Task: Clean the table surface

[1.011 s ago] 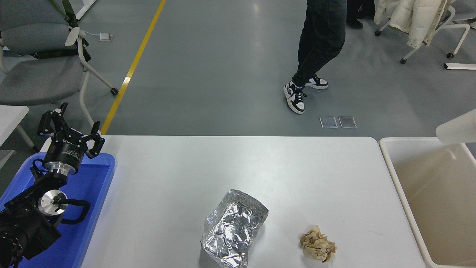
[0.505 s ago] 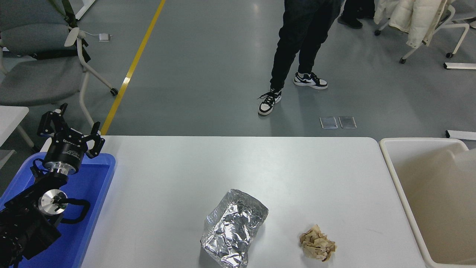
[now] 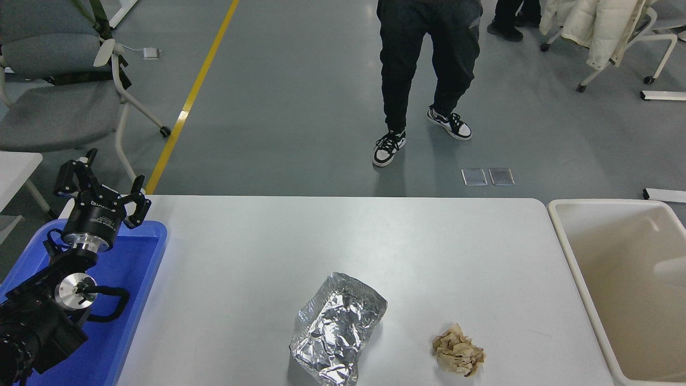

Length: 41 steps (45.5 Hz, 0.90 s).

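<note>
The white table surface (image 3: pixel 321 236) fills the lower middle of the head view. A crumpled silver foil bag (image 3: pixel 337 327) lies on it near the front centre. A crumpled brown paper wad (image 3: pixel 457 351) lies to its right, near the front edge. My left gripper (image 3: pixel 104 185) is parked at the far left over the blue tray's back edge, its fingers spread open and empty. My right arm and gripper are out of view.
A blue plastic tray (image 3: pixel 134 268) sits at the table's left end under my left arm. A beige bin (image 3: pixel 557 225) stands off the right end, with a pale blurred shape (image 3: pixel 672 268) inside it. A person's legs (image 3: pixel 423 80) stand beyond the far edge. Chairs stand at the back left and right.
The pale blurred shape at the right edge has dropped lower into the beige bin. The person has stepped left and now faces the table. My left arm has not moved.
</note>
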Motion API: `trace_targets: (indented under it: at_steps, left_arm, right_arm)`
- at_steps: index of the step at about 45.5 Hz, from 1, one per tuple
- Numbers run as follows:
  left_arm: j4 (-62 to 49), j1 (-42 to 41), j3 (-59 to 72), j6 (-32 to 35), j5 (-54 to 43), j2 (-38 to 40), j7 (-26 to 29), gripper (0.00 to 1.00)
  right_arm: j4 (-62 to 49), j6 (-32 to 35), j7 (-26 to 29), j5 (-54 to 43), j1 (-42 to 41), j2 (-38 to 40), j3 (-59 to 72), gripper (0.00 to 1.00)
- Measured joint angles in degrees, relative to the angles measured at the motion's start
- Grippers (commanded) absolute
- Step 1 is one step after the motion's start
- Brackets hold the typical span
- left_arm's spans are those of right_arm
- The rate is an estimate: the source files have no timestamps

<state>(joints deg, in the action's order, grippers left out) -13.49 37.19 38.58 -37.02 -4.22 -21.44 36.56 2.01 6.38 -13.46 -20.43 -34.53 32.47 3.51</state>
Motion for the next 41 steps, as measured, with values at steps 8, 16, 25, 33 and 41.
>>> trace_targets:
  at_steps: [8, 16, 25, 33, 41]
  left_arm:
    - [0.0, 0.0, 0.0, 0.0, 0.0, 0.0, 0.0, 1.0]
    - [0.0, 0.0, 0.0, 0.0, 0.0, 0.0, 0.0, 1.0]
    - [0.0, 0.0, 0.0, 0.0, 0.0, 0.0, 0.0, 1.0]
    - [0.0, 0.0, 0.0, 0.0, 0.0, 0.0, 0.0, 1.0]
    - [0.0, 0.0, 0.0, 0.0, 0.0, 0.0, 0.0, 1.0]
  right_arm:
    - [-2.4, -1.2, 0.8, 1.2, 0.7, -2.8, 0.0, 0.0]
    - [-3.6, -2.2, 1.5, 1.9, 1.1, -4.5, 0.0, 0.0]
    - [-4.2, -2.9, 1.9, 2.2, 1.2, -5.5, 0.0, 0.3]
    - [-4.7, -4.9, 2.0, 2.3, 1.2, -5.7, 0.1, 1.0]
    - [-5.0, -8.6, 2.0, 2.4, 1.0, -5.9, 0.0, 1.0]
